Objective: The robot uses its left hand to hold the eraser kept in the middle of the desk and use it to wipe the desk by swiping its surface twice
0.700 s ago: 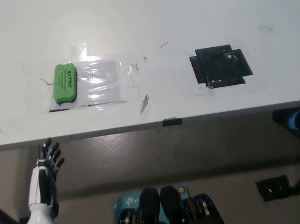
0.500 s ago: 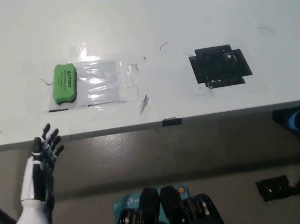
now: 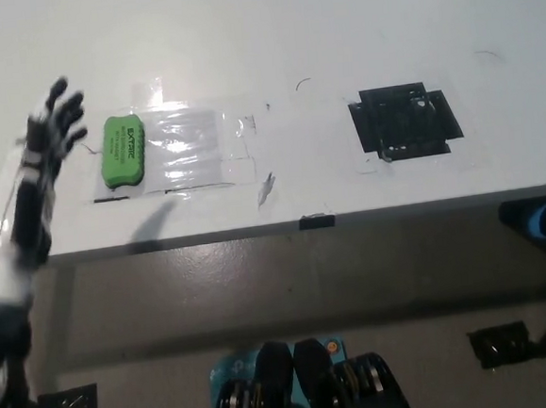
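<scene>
A green eraser [image 3: 123, 151] with black lettering lies flat on the white desk [image 3: 269, 34], at the left end of a shiny taped patch [image 3: 193, 144]. My white left hand [image 3: 42, 151] is raised over the desk's left part, just left of the eraser and apart from it. Its dark fingers [image 3: 60, 109] are spread and hold nothing. My right hand is out of view.
A black taped square [image 3: 402, 120] marks the desk to the right. The desk's front edge [image 3: 312, 222] runs across the picture's middle, with floor below. A dark object [image 3: 497, 342] sits on the floor at lower right.
My left hand has risen from below the desk's front edge to over the desk, beside the eraser. The eraser has not moved.
</scene>
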Motion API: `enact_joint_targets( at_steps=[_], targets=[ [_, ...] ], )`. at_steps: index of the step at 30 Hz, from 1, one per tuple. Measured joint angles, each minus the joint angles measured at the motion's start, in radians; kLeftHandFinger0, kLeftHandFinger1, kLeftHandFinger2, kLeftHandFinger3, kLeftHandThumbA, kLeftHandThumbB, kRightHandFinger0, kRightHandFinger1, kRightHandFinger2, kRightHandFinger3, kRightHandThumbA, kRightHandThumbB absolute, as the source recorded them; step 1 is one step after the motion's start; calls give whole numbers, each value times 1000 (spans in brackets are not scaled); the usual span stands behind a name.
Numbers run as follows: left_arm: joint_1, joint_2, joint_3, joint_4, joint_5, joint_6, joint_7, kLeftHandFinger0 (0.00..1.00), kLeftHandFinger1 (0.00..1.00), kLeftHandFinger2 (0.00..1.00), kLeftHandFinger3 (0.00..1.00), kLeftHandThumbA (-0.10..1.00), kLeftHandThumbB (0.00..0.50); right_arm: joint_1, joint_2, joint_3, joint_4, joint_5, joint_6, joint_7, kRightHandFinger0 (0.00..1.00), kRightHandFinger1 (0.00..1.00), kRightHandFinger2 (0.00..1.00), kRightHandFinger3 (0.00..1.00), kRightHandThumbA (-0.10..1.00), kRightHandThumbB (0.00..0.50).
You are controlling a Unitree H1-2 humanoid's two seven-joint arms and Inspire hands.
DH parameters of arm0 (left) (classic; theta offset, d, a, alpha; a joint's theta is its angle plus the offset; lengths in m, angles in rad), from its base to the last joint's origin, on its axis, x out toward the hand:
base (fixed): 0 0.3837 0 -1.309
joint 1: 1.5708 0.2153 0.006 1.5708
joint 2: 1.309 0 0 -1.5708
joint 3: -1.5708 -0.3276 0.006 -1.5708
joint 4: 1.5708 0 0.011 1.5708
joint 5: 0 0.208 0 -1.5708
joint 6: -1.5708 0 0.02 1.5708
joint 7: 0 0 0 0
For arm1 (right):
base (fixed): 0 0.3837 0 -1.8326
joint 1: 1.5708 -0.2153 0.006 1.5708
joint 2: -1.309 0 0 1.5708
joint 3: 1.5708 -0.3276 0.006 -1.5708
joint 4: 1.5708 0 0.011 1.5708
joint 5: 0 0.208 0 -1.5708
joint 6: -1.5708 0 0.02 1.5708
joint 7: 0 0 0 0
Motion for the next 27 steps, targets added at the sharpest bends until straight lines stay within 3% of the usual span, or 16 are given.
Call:
enact_joint_targets(
  at_steps=[3,5,8,11,14,17,22,27],
  targets=[
    [-93,40,-51,123,43,-13,-10,1000,1000,1000,1000,1000,172,1,-3,-2,-3,0,3,0,938,938,863,907,1000,94],
    [-132,69,-98,195,87,-28,-9,1000,1000,1000,1000,1000,171,1,-2,-2,-2,0,3,1,936,940,862,906,1000,99],
    [-160,95,-157,272,138,-38,-8,1000,1000,1000,1000,1000,208,3,-2,-2,-1,0,3,1,951,948,868,911,1000,93],
    [-185,127,-245,370,209,-48,-8,1000,1000,1000,1000,1000,340,4,-2,-1,1,0,3,1,948,944,862,898,1000,124],
    [-209,144,-326,457,269,-50,-7,1000,1000,1000,1000,1000,376,5,-2,-1,3,0,3,2,918,930,843,869,1000,173],
    [-228,153,-402,528,325,-48,-8,1000,1000,1000,1000,1000,464,6,-1,0,6,0,3,2,912,935,845,867,1000,149],
    [-265,156,-540,651,422,-43,-13,1000,1000,1000,1000,1000,500,10,0,0,11,0,3,2,911,931,844,883,1000,88],
    [-331,159,-677,747,529,-43,-13,1000,1000,1000,1000,1000,500,21,0,1,11,0,3,3,895,909,818,847,1000,81]
  ],
)
